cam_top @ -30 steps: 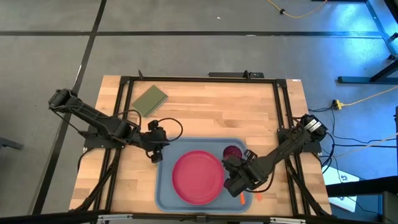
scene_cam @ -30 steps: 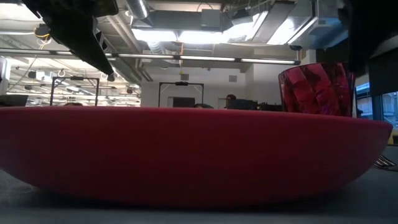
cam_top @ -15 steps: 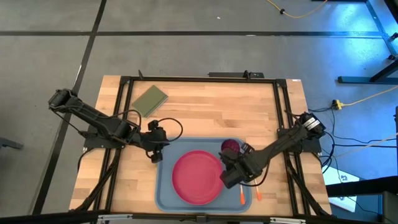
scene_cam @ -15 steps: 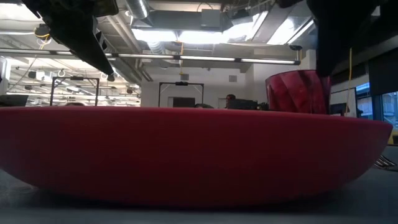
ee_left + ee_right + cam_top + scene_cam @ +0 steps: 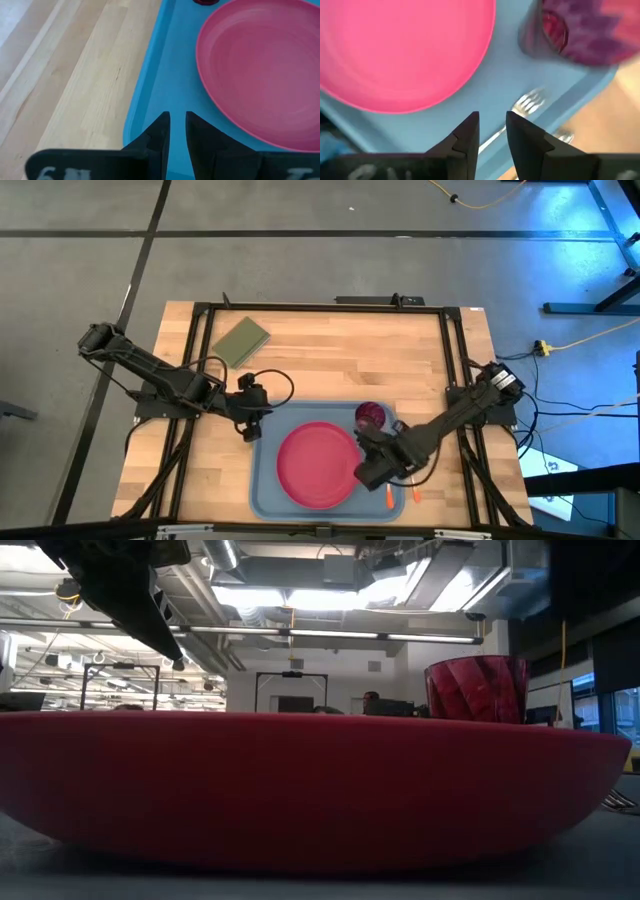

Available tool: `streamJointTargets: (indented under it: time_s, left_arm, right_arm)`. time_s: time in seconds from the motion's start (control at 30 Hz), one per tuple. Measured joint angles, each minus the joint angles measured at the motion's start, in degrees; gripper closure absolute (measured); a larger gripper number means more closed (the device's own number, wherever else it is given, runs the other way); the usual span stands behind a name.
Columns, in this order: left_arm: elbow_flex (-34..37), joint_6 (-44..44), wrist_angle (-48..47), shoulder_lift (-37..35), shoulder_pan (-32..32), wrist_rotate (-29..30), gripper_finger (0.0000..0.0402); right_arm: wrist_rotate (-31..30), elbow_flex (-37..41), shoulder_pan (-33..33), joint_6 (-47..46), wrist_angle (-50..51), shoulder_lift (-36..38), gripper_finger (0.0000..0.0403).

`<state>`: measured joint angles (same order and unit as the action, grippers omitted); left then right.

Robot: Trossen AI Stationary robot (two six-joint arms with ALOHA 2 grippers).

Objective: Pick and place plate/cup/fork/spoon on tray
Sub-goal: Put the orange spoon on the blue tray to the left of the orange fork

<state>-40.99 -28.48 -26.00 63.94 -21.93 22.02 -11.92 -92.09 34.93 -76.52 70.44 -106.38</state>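
The light-blue tray (image 5: pixel 268 480) lies at the table's near edge. The pink plate (image 5: pixel 318 463) rests flat in it, and the dark red cup (image 5: pixel 371 416) stands upright in its far right corner. The fork (image 5: pixel 530 102) lies in the tray by the right rim, its orange handle (image 5: pixel 388 500) pointing toward the near edge. The spoon (image 5: pixel 415 495) lies on the table just outside that rim. My right gripper (image 5: pixel 365 470) hovers over the plate's right edge, slightly open and empty. My left gripper (image 5: pixel 250 430) waits slightly open over the tray's far left corner.
An olive-green pad (image 5: pixel 241 341) lies at the table's far left. Bare wood is free across the far half of the table. In the low view the plate (image 5: pixel 300 790) fills the foreground, with the cup (image 5: pixel 477 690) behind it.
My right gripper has risen a little, still over the plate's right edge. The cup has slid a little toward the far left on the tray and stays upright.
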Motion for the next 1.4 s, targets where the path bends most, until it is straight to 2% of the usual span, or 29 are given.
streamJointTargets:
  time_s: [0.13, 0.23, 0.33, 0.4, 0.47, 0.63, 0.93, 1.4]
  left_arm:
    - [0.0, -1.4, 0.0, 0.0, 0.0, 0.0, 0.0347]
    - [0.0, -1.4, 0.0, 0.0, 0.0, 0.0, 0.0347]
    - [0.0, -1.4, 0.0, 0.0, 0.0, 0.0, 0.0347]
    - [0.0, -1.4, 0.0, 0.0, 0.0, 0.0, 0.0347]
    - [0.0, -1.4, 0.0, 0.0, 0.0, 0.0, 0.0347]
    - [0.0, -1.6, 0.0, 0.0, 0.0, 0.0, 0.0347]
    - [0.0, -2.8, 0.1, 0.0, 0.0, 0.0, 0.0347]
    - [0.0, -2.8, 0.1, 0.0, 0.0, 0.0, 0.0347]
  right_arm:
    - [-1.1, -1.7, 4.7, -16.6, 6.0, 0.1, 0.0302]
    - [-1.6, -0.2, 10.0, -33.2, 13.0, 0.1, 0.0302]
    - [3.1, 3.3, 15.2, -50.9, 17.1, 0.1, 0.0302]
    - [7.1, 5.9, 17.8, -57.0, 16.5, 0.1, 0.0302]
    - [8.2, 8.2, 19.1, -58.6, 11.2, 0.1, 0.0302]
    - [5.5, 14.9, 18.0, -58.0, -0.8, 0.0, 0.0302]
    - [5.9, 24.2, 17.7, -58.0, -14.4, -0.1, 0.0302]
    - [5.2, 29.9, 17.2, -56.6, -19.2, 0.0, 0.0302]
